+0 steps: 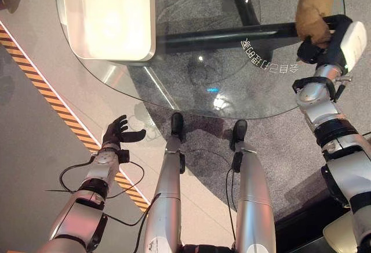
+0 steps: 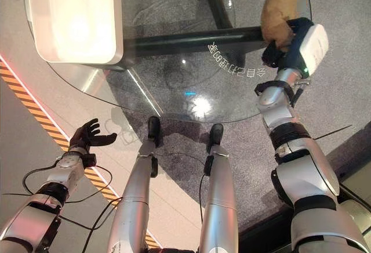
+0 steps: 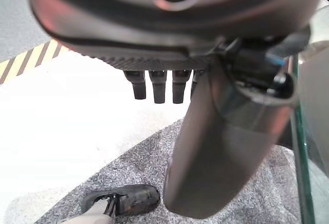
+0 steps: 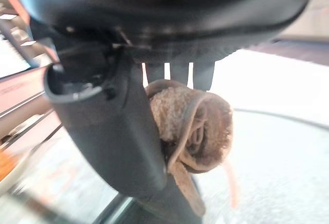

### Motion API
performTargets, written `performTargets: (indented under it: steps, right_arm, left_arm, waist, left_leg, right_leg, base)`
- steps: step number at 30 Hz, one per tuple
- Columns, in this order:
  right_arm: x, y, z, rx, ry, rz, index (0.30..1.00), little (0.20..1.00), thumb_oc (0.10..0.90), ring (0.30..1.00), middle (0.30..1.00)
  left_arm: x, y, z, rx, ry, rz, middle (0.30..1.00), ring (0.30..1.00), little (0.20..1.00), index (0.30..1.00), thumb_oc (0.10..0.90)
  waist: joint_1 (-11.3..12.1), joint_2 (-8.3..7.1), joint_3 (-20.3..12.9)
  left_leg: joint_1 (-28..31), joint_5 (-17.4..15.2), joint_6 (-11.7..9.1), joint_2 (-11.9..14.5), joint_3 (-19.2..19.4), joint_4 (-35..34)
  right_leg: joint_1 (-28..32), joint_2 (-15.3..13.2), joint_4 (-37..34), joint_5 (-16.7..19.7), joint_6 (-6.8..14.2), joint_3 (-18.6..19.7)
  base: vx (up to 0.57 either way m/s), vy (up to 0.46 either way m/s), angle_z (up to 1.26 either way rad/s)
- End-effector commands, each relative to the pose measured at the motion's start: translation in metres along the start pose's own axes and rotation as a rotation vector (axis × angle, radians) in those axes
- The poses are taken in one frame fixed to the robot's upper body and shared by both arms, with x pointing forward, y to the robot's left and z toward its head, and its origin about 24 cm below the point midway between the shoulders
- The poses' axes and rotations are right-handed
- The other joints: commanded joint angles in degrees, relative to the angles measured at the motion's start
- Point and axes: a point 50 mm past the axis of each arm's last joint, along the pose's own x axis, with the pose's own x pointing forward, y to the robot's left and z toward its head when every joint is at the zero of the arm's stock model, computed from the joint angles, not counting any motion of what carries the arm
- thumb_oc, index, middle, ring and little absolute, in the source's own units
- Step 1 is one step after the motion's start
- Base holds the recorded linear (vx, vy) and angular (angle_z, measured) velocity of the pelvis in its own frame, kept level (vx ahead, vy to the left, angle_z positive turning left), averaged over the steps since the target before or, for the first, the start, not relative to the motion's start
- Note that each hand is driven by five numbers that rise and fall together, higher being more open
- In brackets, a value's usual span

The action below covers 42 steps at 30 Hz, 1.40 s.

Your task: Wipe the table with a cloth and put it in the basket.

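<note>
With the right hand (image 1: pixel 324 35) clenched around the brown cloth (image 1: pixel 313 6) at upper right, press it flat on the glass table (image 1: pixel 191 85); left hand (image 1: pixel 119 131) hangs slack.

Right hand (image 1: pixel 316 43) raised, fingers curled; left hand (image 1: pixel 116 132) low, fingers relaxed.

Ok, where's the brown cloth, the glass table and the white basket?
brown cloth (image 4: pixel 198 129): right wrist view, on its bunched middle.
glass table (image 1: pixel 191 85): left eye view, on bare glass near the front edge.
white basket (image 2: pixel 119 38): right eye view, on its side rim.
</note>
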Motion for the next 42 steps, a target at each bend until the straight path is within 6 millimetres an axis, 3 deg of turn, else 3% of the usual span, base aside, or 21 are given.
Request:
performTargets:
  steps: [1, 15, 24, 30, 42]
  right_arm:
    - [0.006, 0.000, 0.072, 0.012, -0.319, 0.033, 0.300, 0.200, 0.100, 0.300, 0.300]
    - [-0.025, 0.039, 0.108, -0.164, -0.552, 0.270, 0.300, 0.200, 0.100, 0.300, 0.300]
    - [-0.059, 0.064, 0.127, -0.178, -0.700, 0.425, 0.300, 0.200, 0.100, 0.300, 0.300]
    - [-0.095, 0.081, 0.142, -0.139, -0.826, 0.584, 0.300, 0.200, 0.100, 0.300, 0.300]
    - [-0.149, 0.105, 0.135, -0.071, -0.850, 0.830, 0.300, 0.200, 0.100, 0.300, 0.300]
  left_arm:
    - [-0.002, 0.017, -0.007, -0.020, 0.002, 0.070, 0.900, 0.900, 0.900, 0.900, 0.800]
    - [-0.005, -0.001, -0.012, 0.000, -0.007, 0.036, 0.900, 0.900, 0.900, 0.900, 0.800]
    - [-0.004, -0.005, -0.009, 0.009, -0.015, 0.026, 0.900, 0.900, 0.900, 0.900, 0.800]
    - [-0.007, -0.013, -0.016, 0.007, -0.014, 0.016, 0.900, 0.900, 0.900, 0.900, 0.800]
    - [-0.008, -0.020, -0.019, -0.013, -0.012, 0.014, 0.900, 0.900, 0.900, 0.900, 0.800]
  waist:
    - [2.4, 1.30, -1.5]
    - [3.8, 1.57, -1.5]
    - [4.2, 1.69, -1.5]
    - [4.2, 1.96, -1.5]
    - [3.6, 2.11, -1.5]
  left_leg:
    - [3.0, -5.0, 5.8, -4.9, 5.4, 1.8]
    - [3.2, -4.3, 5.9, -5.6, 5.3, 1.7]
    - [3.2, -4.0, 5.9, -5.9, 5.2, 1.7]
    - [3.2, -3.7, 5.8, -6.2, 5.1, 1.3]
    - [3.5, -2.9, 5.7, -6.4, 5.1, 0.3]
  right_leg:
    - [2.3, 5.6, -4.3, 1.1, -3.1, -2.9]
    - [2.7, 5.5, -4.2, 0.9, -3.4, -3.8]
    - [2.5, 5.4, -4.0, 1.0, -3.3, -4.0]
    - [2.3, 5.4, -4.1, 1.1, -3.3, -3.8]
    - [2.2, 5.6, -4.8, 1.4, -3.3, -3.4]
  base:
    - [0.00, 0.000, 0.00]
    - [0.00, 0.000, 0.00]
    - [0.00, 0.000, 0.00]
    - [0.00, 0.000, 0.00]
    - [0.00, 0.000, 0.00]
